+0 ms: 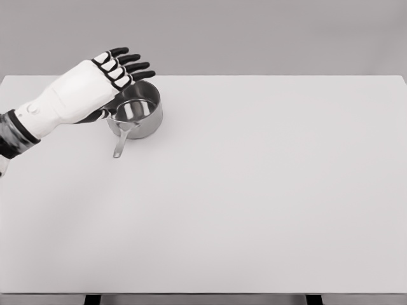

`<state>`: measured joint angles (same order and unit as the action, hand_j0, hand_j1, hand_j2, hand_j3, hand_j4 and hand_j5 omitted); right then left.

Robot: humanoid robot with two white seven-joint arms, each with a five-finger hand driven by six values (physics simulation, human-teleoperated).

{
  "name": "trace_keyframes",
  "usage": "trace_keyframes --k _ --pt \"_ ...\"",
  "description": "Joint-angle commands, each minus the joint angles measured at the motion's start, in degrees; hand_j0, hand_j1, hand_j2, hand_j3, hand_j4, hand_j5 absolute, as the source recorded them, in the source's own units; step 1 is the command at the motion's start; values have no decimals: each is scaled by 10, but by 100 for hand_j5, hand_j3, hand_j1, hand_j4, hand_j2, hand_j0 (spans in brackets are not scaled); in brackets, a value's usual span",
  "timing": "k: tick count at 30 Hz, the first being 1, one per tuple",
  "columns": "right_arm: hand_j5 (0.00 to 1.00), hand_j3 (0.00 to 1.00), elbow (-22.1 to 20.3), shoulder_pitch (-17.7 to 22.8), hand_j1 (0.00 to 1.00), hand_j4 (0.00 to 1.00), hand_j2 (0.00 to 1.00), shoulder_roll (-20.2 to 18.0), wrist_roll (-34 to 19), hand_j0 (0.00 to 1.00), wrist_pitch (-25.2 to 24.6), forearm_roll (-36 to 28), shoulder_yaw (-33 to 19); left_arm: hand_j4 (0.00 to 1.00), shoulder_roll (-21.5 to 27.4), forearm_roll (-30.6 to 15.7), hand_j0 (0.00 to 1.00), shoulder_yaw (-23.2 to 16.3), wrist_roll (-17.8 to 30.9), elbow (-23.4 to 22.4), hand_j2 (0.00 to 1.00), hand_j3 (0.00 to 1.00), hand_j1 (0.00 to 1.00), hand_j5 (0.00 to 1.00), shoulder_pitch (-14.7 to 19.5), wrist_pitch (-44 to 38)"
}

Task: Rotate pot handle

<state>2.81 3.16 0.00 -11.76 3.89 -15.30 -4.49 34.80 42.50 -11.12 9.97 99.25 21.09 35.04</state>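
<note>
A small shiny steel pot (pixel 138 114) stands on the white table (pixel 254 190) at the back left. Its short metal handle (pixel 119 145) points toward the near edge, slightly left. My left hand (pixel 130 68) hovers over the pot's far left rim, back of the hand up, fingers stretched out and holding nothing. The thumb is tucked under the palm near the pot's left wall; whether it touches I cannot tell. The right arm is out of view.
The white table fills most of the view, with its far edge just behind the pot and its near edge at the bottom. A plain grey wall lies beyond.
</note>
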Motion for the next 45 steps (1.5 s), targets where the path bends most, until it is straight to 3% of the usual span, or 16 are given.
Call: trace_keyframes --k 1,5,9,19,45 --pt "100 100 0 0 100 100 100 0 0 100 0 0 0 100 -18 0 100 -18 0 14 100 100 100 100 0 0" --pt "100 100 0 0 100 100 100 0 0 100 0 0 0 100 -20 0 100 -130 0 -19 100 100 100 100 54 0" --pt "100 100 0 0 100 100 100 0 0 100 0 0 0 100 -21 7 100 -185 1 -41 100 100 100 100 62 0" --pt "100 100 0 0 100 100 100 0 0 100 1 0 0 100 -21 69 100 -189 1 -71 100 100 100 100 62 0" --pt "100 100 0 0 100 100 100 0 0 100 0 0 0 100 -13 105 100 -181 1 -120 100 100 100 100 63 0"
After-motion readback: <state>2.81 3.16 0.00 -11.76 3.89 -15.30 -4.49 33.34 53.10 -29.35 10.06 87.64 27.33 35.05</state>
